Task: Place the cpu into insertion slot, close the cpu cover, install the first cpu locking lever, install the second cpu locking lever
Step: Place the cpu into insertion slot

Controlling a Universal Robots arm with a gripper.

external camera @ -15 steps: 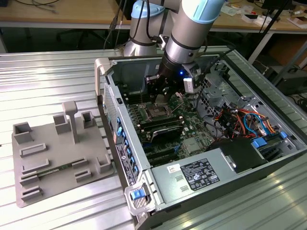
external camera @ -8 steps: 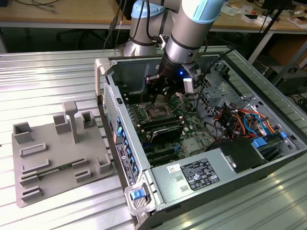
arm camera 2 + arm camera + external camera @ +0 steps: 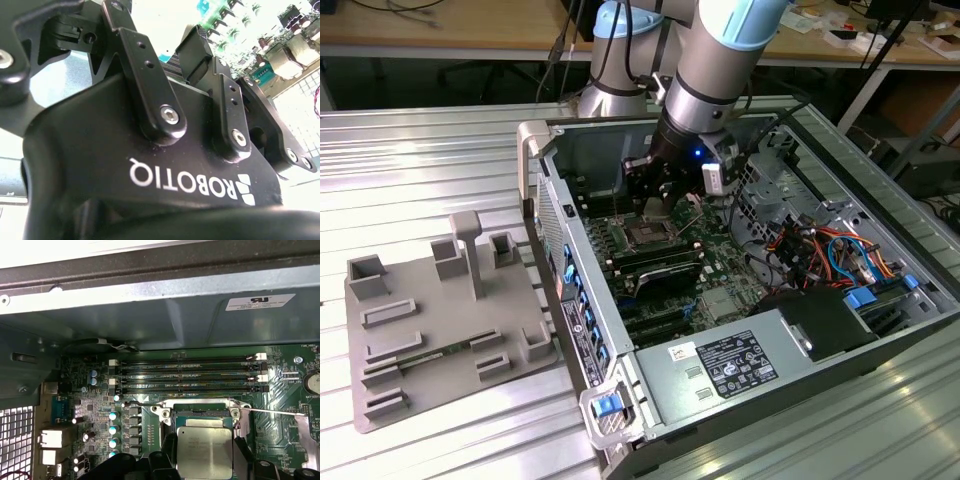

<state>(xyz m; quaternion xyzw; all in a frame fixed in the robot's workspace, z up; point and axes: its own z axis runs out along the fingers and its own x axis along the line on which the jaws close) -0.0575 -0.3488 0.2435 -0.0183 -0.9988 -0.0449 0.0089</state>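
One cpu (image 3: 205, 452), one insertion slot (image 3: 202, 421), one arm (image 3: 720, 60)

White lettering (image 3: 182, 182) is showing upside down on the claw's (image 3: 192, 47) black body in the second wrist view. A white label (image 3: 260, 301) is sitting on the case wall (image 3: 175, 320), and a printed label (image 3: 735, 362) is lying on the power supply box (image 3: 820, 335). Both labels' print is too small to tell.

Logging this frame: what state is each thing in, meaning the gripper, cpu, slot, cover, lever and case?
gripper: shut on the cpu.
cpu: held over the insertion slot; cannot tell if it is seated.
insertion slot: uncovered, far edge exposed.
cpu cover: open, swung aside.
locking lever: unlatched.
computer case: side open.
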